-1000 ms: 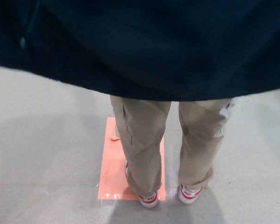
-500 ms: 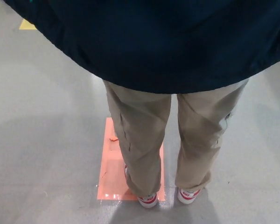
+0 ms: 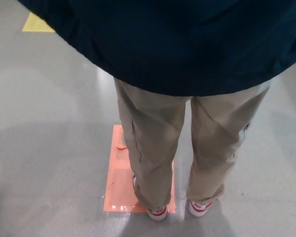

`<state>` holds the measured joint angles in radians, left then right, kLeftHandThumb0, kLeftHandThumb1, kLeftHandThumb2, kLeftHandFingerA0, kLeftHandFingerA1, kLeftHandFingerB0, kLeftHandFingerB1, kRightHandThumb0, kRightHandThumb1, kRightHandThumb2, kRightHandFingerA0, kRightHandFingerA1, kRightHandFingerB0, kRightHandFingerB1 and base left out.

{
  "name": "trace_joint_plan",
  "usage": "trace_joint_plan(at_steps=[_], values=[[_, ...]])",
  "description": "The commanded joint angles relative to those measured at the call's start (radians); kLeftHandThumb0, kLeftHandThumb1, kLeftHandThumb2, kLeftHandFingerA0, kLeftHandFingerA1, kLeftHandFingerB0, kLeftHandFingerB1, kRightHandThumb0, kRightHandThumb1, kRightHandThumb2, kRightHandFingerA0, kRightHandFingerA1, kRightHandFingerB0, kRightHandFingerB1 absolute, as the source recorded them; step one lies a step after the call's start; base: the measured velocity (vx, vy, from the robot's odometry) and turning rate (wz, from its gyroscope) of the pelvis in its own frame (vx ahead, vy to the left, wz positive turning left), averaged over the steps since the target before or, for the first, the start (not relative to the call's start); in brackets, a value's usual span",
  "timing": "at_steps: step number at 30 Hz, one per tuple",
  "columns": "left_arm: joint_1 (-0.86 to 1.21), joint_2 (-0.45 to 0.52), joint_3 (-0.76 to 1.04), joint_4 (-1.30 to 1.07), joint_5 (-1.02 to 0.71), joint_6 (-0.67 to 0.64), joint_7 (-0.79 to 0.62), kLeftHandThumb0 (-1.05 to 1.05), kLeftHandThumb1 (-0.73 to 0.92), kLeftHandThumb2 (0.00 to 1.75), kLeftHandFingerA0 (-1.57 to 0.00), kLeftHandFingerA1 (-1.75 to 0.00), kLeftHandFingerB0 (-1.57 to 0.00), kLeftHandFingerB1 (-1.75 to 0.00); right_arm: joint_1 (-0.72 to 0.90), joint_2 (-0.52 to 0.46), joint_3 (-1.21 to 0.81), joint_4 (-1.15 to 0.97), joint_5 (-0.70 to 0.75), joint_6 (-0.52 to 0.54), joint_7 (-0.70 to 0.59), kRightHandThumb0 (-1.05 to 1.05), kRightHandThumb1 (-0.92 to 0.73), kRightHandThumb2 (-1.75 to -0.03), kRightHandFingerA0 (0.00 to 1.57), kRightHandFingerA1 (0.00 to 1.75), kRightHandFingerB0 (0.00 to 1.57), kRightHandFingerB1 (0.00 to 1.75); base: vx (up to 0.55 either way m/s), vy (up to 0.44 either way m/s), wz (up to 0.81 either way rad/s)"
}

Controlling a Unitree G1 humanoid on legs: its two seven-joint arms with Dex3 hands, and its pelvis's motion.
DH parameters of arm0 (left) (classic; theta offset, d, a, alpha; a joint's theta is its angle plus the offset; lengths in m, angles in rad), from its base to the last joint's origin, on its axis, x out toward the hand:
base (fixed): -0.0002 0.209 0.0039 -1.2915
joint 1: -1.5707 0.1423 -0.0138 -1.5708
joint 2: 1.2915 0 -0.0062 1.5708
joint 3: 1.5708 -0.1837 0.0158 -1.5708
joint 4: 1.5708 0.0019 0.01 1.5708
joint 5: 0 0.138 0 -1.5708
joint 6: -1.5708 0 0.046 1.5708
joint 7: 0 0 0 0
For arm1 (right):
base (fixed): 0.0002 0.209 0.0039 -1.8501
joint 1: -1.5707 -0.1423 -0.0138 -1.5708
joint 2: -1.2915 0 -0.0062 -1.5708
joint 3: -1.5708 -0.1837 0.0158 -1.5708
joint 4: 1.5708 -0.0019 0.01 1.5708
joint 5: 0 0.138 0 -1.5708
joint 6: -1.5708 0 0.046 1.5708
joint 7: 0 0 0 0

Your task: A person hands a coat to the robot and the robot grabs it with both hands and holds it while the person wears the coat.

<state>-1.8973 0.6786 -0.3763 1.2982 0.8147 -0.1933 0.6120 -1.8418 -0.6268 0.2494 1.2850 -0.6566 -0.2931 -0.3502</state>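
Dark coat point(image 3: 187, 44) fills the top of the frame, with a person's legs below it.

The navy coat spreads across the whole upper part of the picture, its curved hem hanging over tan trousers point(image 3: 153, 148). The person stands on the grey floor point(image 3: 49, 138), white and red shoes point(image 3: 157, 212) at the bottom centre, one resting on an orange floor mark point(image 3: 119, 182). A yellow mark point(image 3: 37, 23) shows at the upper left. Neither robot hand shows, so their grip cannot be told.
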Motion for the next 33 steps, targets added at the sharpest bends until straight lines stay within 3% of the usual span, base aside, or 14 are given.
trace_joint_plan(at_steps=[1,7,9,10,11,12,13,14,22,27,28,29,30,33], values=[[0.160,0.047,0.082,-0.143,-0.083,-0.061,0.125,-1.01,0.73,1.05,0.00,0.00,0.00,0.00,0.178,-0.036,-0.088,-0.204,0.103,-0.170,-0.093,-1.02,-0.78,-1.05,0.00,0.02,0.00,0.00,0.00,0.000,0.00],[0.547,0.102,0.251,-0.688,-0.136,-0.038,0.088,-1.02,0.79,1.09,0.00,-0.02,0.00,0.00,0.573,-0.082,-0.231,-0.760,0.183,-0.238,-0.035,-1.00,-0.78,-1.06,0.00,0.00,0.00,0.00,0.00,0.000,0.00],[0.621,0.103,0.290,-0.814,-0.133,-0.004,0.062,-1.03,0.80,1.10,0.00,-0.02,0.00,0.00,0.629,-0.081,-0.254,-0.827,0.182,-0.253,-0.052,-0.99,-0.80,-1.07,0.00,0.00,0.00,0.00,0.00,0.000,0.00],[0.706,0.094,0.330,-0.929,-0.131,0.017,0.054,-1.03,0.78,1.09,0.00,-0.02,0.00,0.00,0.693,-0.086,-0.277,-0.903,0.194,-0.262,-0.038,-0.87,-0.73,-1.00,0.00,0.00,0.00,0.02,0.00,0.000,0.00],[0.742,0.089,0.346,-0.976,-0.128,0.029,0.049,-1.03,0.78,1.10,0.00,-0.02,0.00,0.00,0.723,-0.084,-0.289,-0.941,0.204,-0.258,-0.028,-0.81,-0.91,-0.69,0.00,0.00,0.00,0.00,0.00,0.000,0.00],[0.779,0.083,0.363,-1.025,-0.122,0.043,0.040,-1.03,0.78,1.10,0.00,-0.02,0.00,0.00,0.755,-0.080,-0.302,-0.984,0.213,-0.248,-0.016,-0.81,-0.91,-0.69,0.00,0.00,0.00,0.00,0.00,0.000,0.00],[0.879,0.072,0.400,-1.128,-0.112,0.053,0.035,-1.03,0.82,1.11,0.00,-0.01,0.00,0.00,0.844,-0.075,-0.330,-1.086,0.234,-0.236,0.010,-0.91,-0.74,-1.02,0.00,0.00,0.00,0.00,0.00,0.000,0.00],[0.980,0.054,0.433,-1.226,-0.097,0.066,0.029,-1.03,0.83,1.13,0.00,-0.02,0.00,0.00,0.927,-0.072,-0.352,-1.170,0.224,-0.228,0.015,-1.01,-0.82,-1.11,0.00,0.02,0.00,0.00,0.00,0.000,0.00],[1.306,-0.025,0.477,-1.422,-0.100,0.013,0.025,-1.01,0.84,1.13,0.00,0.00,0.00,0.00,1.211,0.015,-0.358,-1.368,0.162,-0.197,-0.009,-1.01,-0.79,-1.09,0.00,0.03,0.00,0.00,0.00,0.000,0.00],[1.477,-0.093,0.438,-1.471,-0.023,0.003,0.116,-0.78,0.82,1.12,0.00,-0.13,0.00,-0.17,1.358,0.094,-0.320,-1.423,0.110,-0.208,-0.073,-0.99,-0.76,-1.07,0.00,0.03,0.00,0.00,0.00,0.000,0.00],[1.505,-0.106,0.428,-1.467,-0.018,-0.005,0.134,-0.77,0.79,0.99,0.00,-0.06,0.00,-0.15,1.384,0.108,-0.313,-1.427,0.080,-0.198,-0.093,-0.99,-0.78,-1.08,0.00,0.03,0.00,0.00,0.00,0.000,0.00],[1.553,-0.120,0.413,-1.460,0.007,-0.007,0.166,-0.71,0.76,0.94,0.00,-0.11,0.00,-0.19,1.434,0.133,-0.301,-1.440,0.055,-0.181,-0.108,-0.99,-0.78,-1.09,0.00,0.03,0.00,0.00,0.00,0.000,0.00],[1.579,-0.126,0.408,-1.456,0.018,-0.009,0.182,-0.73,0.80,1.11,0.00,-0.20,-0.04,-0.23,1.458,0.147,-0.292,-1.439,0.048,-0.179,-0.119,-0.98,-0.78,-1.08,0.00,0.03,0.00,0.00,0.00,0.000,0.00],[1.692,-0.166,0.386,-1.418,0.017,-0.046,0.249,-0.81,0.81,1.08,-0.06,-0.18,-0.07,-0.23,1.564,0.188,-0.259,-1.427,0.003,-0.167,-0.152,-0.97,-0.81,-1.10,0.00,0.03,0.00,0.00,0.00,0.000,0.00]])
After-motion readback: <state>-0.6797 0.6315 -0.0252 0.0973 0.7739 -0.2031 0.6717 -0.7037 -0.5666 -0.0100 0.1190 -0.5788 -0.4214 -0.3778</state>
